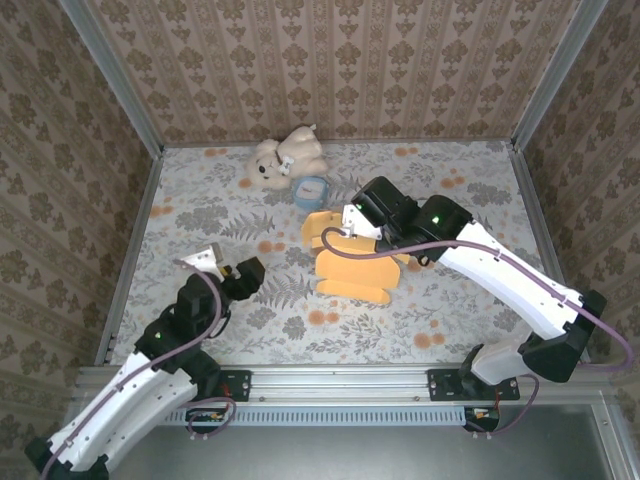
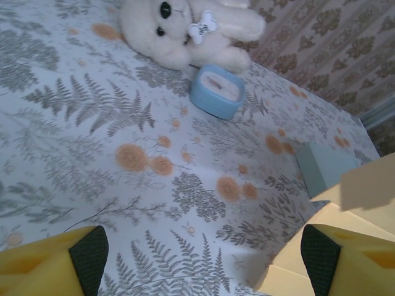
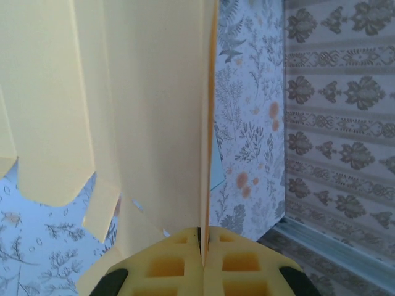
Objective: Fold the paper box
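Observation:
The yellow paper box (image 1: pixel 355 270) lies partly unfolded at the table's middle, with one panel raised. My right gripper (image 1: pixel 346 234) is over its far edge, shut on that upright panel. In the right wrist view the panel's thin edge (image 3: pixel 207 123) runs straight up from between the pressed yellow fingers (image 3: pixel 166 265). My left gripper (image 1: pixel 247 270) hovers to the left of the box, open and holding nothing. In the left wrist view its fingers (image 2: pixel 49 265) stand wide apart over bare tablecloth, and the box's corner (image 2: pixel 364 191) shows at the right.
A white plush toy (image 1: pixel 283 157) and a small blue round container (image 1: pixel 312 191) sit at the back of the table (image 1: pixel 200 200), behind the box. A pale blue flat piece (image 2: pixel 324 166) lies beside the box. Patterned walls close in three sides.

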Robot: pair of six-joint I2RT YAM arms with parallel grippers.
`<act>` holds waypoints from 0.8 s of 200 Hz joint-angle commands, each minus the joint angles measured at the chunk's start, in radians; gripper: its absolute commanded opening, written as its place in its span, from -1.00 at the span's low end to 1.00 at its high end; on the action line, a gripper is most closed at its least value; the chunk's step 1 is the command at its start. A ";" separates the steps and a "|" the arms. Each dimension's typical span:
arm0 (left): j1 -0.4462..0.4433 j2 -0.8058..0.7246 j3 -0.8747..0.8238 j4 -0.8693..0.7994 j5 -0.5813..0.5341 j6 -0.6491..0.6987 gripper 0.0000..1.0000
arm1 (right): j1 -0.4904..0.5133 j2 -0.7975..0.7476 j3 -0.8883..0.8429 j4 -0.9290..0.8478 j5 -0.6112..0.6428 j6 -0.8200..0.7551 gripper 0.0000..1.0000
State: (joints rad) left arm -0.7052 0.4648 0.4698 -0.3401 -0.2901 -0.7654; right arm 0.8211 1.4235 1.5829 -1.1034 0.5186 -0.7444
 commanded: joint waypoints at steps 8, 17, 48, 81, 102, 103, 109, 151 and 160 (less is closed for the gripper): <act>0.000 0.161 0.066 0.202 0.081 0.229 0.73 | -0.024 0.059 0.000 0.011 -0.115 -0.170 -1.00; 0.000 0.213 0.083 0.249 0.101 0.305 0.74 | -0.034 0.075 -0.009 0.040 -0.148 -0.207 -1.00; 0.001 0.325 0.086 0.429 0.240 0.473 0.75 | -0.077 0.151 0.017 0.055 -0.215 -0.257 -1.00; -0.001 0.406 0.105 0.467 0.235 0.532 0.77 | -0.115 0.176 0.034 0.055 -0.285 -0.274 -1.00; -0.005 0.454 0.121 0.487 0.276 0.538 0.77 | -0.132 0.173 0.038 0.070 -0.316 -0.282 -1.00; -0.004 0.455 0.121 0.488 0.278 0.538 0.77 | -0.132 0.172 0.039 0.070 -0.317 -0.282 -1.00; -0.008 0.468 0.125 0.494 0.295 0.542 0.77 | -0.136 0.171 0.042 0.073 -0.322 -0.283 -1.00; -0.036 0.584 0.165 0.509 0.288 0.574 0.77 | -0.153 0.166 0.042 0.072 -0.351 -0.286 -1.00; -0.042 0.606 0.175 0.514 0.289 0.571 0.77 | -0.154 0.166 0.035 0.076 -0.354 -0.282 -1.00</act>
State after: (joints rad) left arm -0.7341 1.0233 0.5922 0.1322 -0.0212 -0.2291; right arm 0.6724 1.6039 1.6028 -1.0424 0.2115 -1.0138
